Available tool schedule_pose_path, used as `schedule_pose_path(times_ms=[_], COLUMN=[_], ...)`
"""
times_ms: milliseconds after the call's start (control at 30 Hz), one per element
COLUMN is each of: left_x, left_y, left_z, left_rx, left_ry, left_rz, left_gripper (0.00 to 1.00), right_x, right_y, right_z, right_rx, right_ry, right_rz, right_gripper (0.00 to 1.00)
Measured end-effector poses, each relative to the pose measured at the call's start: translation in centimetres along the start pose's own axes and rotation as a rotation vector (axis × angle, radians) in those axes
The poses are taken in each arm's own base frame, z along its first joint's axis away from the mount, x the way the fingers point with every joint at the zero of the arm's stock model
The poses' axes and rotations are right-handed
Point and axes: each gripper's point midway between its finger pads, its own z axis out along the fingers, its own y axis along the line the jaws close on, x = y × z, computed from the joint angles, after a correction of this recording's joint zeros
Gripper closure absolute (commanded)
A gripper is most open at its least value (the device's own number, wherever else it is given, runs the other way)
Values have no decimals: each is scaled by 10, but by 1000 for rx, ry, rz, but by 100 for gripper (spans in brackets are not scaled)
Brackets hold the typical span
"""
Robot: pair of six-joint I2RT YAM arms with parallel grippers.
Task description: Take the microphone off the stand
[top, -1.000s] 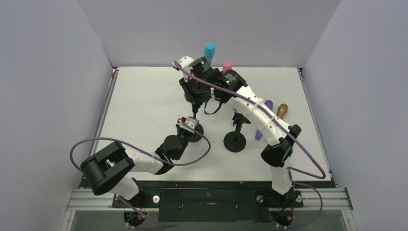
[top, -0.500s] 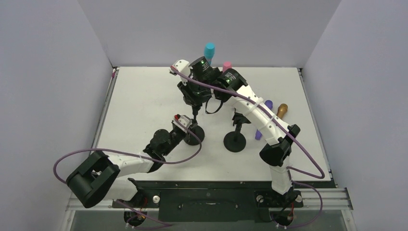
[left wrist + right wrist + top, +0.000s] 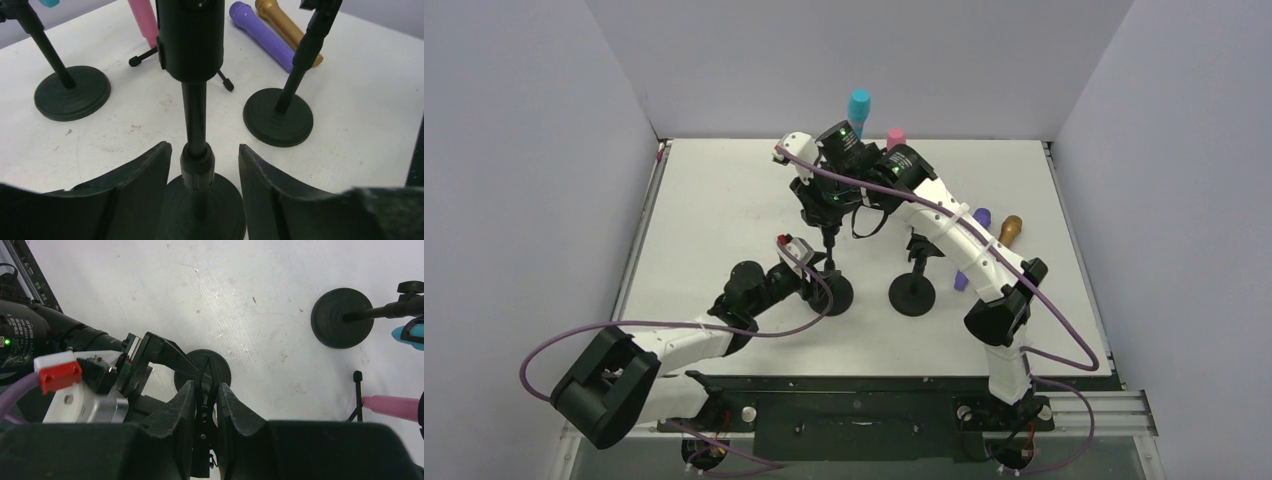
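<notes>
The left gripper (image 3: 205, 150) is seen wide open, low at the stand (image 3: 195, 115). Its two fingers (image 3: 145, 175) are set either side of the pole at the collar just above the round base (image 3: 200, 212). A gap is visible on both sides, so the pole is not touched. Nothing is held.

The right gripper (image 3: 206, 386) is brought down from above onto the top of the same stand. Its jaws are nearly closed, pinched on the black microphone (image 3: 190, 35) clip at the top of the pole. In the right wrist view only a narrow dark strip is seen between the fingers, with the base directly below. The exact contact on the clip is not shown clearly.

Beside it on the table (image 3: 724, 200):
- An empty stand (image 3: 278, 117) is placed to the right.
- A purple microphone (image 3: 262, 35) and a gold microphone (image 3: 287, 30) are laid flat behind it, side by side.
- A pink microphone (image 3: 145, 22) is propped on a small tripod.
- A teal microphone (image 3: 859, 103) is held on the far stand (image 3: 72, 92).
</notes>
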Motion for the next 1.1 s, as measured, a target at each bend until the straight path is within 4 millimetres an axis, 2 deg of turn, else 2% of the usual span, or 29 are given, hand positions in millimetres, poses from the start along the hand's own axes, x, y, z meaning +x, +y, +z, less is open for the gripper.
schedule_pose_path(times_ms=[100, 133, 200, 500, 633, 733, 967, 1100], left_x=[-5, -7, -15, -50, -70, -97, -180, -204], left_y=[-1, 1, 4, 31, 41, 47, 60, 62], left_z=[-1, -3, -7, -38, -60, -79, -110, -114], left_rx=[-2, -13, -40, -272, -382, -461, -605, -631], left_ry=[-14, -19, -34, -26, -11, -29, -132, -159], left_rz=[-8, -11, -14, -108, -162, -194, -255, -295], left_gripper=[23, 13, 1, 4, 4, 4, 4, 4], right_x=[-2, -3, -3, -5, -4, -4, 0, -3], right_y=[3, 4, 7, 3, 6, 8, 10, 9], right_z=[4, 5, 6, 7, 8, 8, 3, 4], right_rx=[2, 5, 10, 81, 108, 129, 196, 228], right_ry=[-11, -13, -16, -42, -61, -90, -201, -252], right_rz=[4, 5, 7, 59, 77, 92, 132, 145], right_gripper=[100, 100, 100, 100, 100, 100, 100, 100])
